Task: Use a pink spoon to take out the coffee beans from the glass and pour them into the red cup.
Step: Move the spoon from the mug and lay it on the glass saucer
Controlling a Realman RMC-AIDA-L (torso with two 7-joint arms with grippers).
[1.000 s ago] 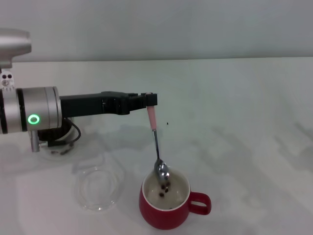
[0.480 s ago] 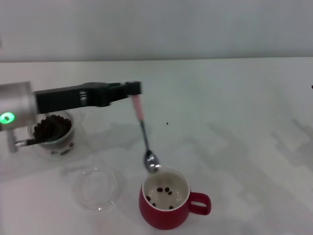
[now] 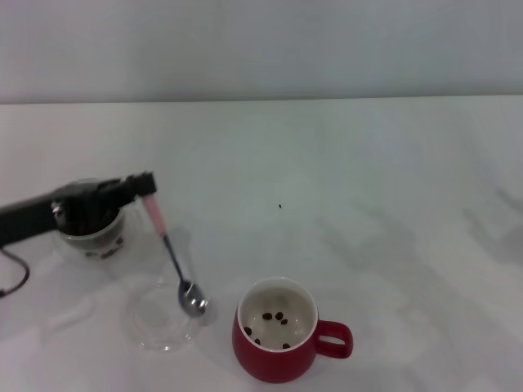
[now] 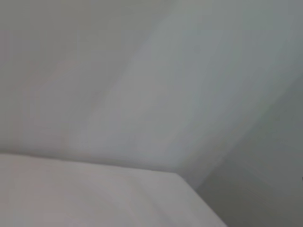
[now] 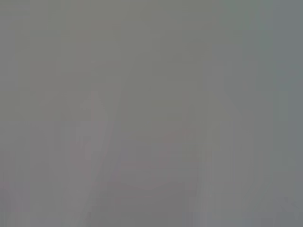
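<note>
Nearest to the robot stood the red cup, its loop handle pointing to the robot's right, and a few coffee beans already lay on its white inside, so at least one pouring seemed done. Just to its left was a shallow clear glass dish, and the metal bowl of the pink spoon hung over the edge of this dish, looking empty. Farther back, the left gripper was clamped on the top of the pink handle. Behind it stood the glass, with many beans inside, so more scooping probably remained. The right gripper was not visible.
</note>
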